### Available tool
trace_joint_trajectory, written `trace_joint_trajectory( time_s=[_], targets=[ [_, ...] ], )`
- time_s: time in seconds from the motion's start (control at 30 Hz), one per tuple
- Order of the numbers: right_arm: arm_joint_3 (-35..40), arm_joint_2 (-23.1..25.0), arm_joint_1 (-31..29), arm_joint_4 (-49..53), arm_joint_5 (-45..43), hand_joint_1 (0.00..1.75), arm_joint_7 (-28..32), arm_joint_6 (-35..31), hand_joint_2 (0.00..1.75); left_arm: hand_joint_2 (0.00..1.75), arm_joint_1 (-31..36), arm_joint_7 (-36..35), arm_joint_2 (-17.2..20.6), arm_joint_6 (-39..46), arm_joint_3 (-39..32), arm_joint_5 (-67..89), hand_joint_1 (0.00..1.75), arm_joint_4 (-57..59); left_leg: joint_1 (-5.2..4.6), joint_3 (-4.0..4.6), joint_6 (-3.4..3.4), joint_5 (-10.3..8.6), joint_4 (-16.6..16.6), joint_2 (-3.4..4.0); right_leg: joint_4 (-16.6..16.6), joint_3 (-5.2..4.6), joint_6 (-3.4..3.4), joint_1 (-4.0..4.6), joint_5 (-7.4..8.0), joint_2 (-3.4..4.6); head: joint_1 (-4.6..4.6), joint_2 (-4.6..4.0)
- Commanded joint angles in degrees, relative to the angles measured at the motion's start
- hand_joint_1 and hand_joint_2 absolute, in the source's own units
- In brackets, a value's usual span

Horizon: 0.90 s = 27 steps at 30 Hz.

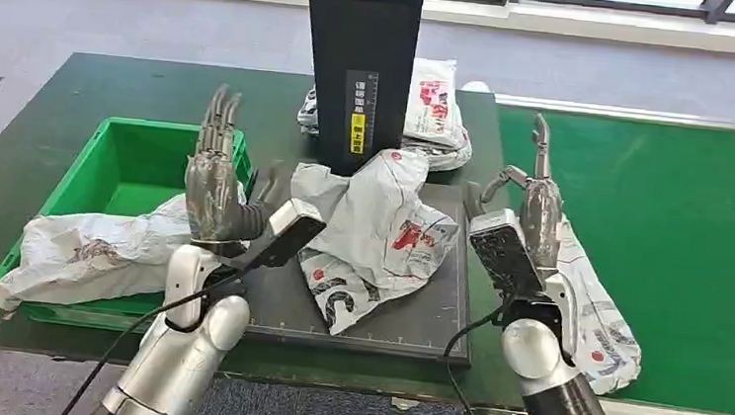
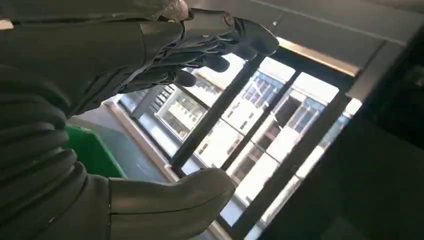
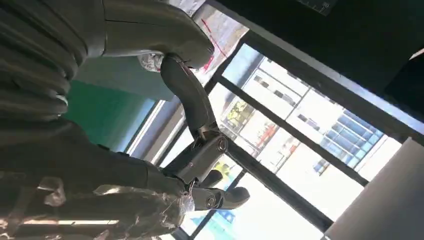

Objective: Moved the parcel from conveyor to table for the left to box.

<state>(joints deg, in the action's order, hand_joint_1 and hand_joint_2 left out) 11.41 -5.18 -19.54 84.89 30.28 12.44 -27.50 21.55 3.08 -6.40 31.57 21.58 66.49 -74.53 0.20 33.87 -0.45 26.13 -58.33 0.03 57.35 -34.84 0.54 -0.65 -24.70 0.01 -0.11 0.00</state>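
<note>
Parcel (image 1: pixel 382 224) lies crumpled on the dark tabletop (image 1: pixel 64 114) scale plate (image 1: pixel 424 321). I see my left hand (image 1: pixel 215 181) and right hand (image 1: pixel 533 196) raised beside it, fingers spread, holding nothing.

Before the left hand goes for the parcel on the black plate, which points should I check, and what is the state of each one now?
1. Left hand holds nothing: ok, its fingers are straight and apart.
2. Right hand is off the parcel: ok, it is raised beside the plate, holding nothing.
3. Parcel lies on the plate: ok, between both hands, crumpled.
4. Way from parcel to green box: ok, the box stands just left of the plate.
5. Room in the box: cannot tell; another bag lies over its front edge.
6. Black post stands close behind the parcel: not ok for a high lift, so keep low.
</note>
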Motion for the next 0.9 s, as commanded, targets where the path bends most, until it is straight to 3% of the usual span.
trace_joint_trajectory(
  time_s=[0.03,0.13,0.23,0.27,0.37,0.7,0.9],
  targets=[
    [-9.9,-2.5,7.3,4.7,3.7,0.00,1.7,0.3,1.75,1.75,13.1,6.9,-2.5,-26.3,17.1,-7.9,0.00,24.6,0.02,-0.01,0.03,-0.16,0.1,-0.86,-0.2,0.32,0.01,0.03,-0.10,-0.86,0.00,-0.02],
    [-10.1,-5.4,8.3,1.9,-1.4,0.00,3.7,1.0,1.75,1.75,19.8,11.5,-3.5,-38.5,21.0,-13.1,0.00,36.9,-0.01,0.03,0.06,-0.06,0.0,-0.60,-0.1,0.25,0.07,-0.02,-0.07,-0.59,0.00,0.00],
    [-9.8,-6.5,8.5,-0.4,-7.3,0.00,5.2,3.6,1.75,1.75,24.3,15.2,-4.7,-44.9,24.0,-14.7,0.00,46.4,-0.04,-0.03,0.07,-0.08,0.1,-0.61,-0.2,0.31,0.08,-0.06,-0.03,-0.59,0.00,0.00],
    [-9.9,-6.5,8.7,-0.9,-9.0,0.00,5.3,4.4,0.00,1.75,25.0,15.7,-4.8,-46.2,24.7,-14.8,0.00,48.0,-0.07,-0.01,0.06,-0.04,0.0,-0.48,-0.1,0.24,0.09,-0.09,-0.03,-0.44,0.00,0.00],
    [-9.8,-6.6,8.5,-1.9,-13.3,0.00,5.3,7.6,0.00,1.75,26.8,15.1,-4.3,-48.5,27.8,-13.8,0.00,51.0,-0.08,-0.09,0.03,-0.05,0.1,-0.33,-0.2,0.26,0.06,-0.09,0.01,-0.33,0.00,0.00],
    [-9.8,-6.4,8.0,-2.1,-13.5,0.00,5.3,7.7,0.00,1.75,26.9,15.1,-4.1,-48.5,28.2,-13.9,0.00,51.3,-0.06,-0.04,0.04,0.04,0.1,-0.02,0.0,0.11,0.07,-0.08,0.01,0.00,0.00,0.00],
    [-9.8,-6.3,6.0,-4.8,-15.3,0.00,5.9,10.6,0.00,1.75,28.5,11.9,-4.7,-48.9,31.8,-13.3,0.00,54.8,-0.07,0.00,0.04,0.03,0.0,0.00,0.0,0.08,0.08,-0.09,0.02,0.02,0.00,0.00]
  ],
)
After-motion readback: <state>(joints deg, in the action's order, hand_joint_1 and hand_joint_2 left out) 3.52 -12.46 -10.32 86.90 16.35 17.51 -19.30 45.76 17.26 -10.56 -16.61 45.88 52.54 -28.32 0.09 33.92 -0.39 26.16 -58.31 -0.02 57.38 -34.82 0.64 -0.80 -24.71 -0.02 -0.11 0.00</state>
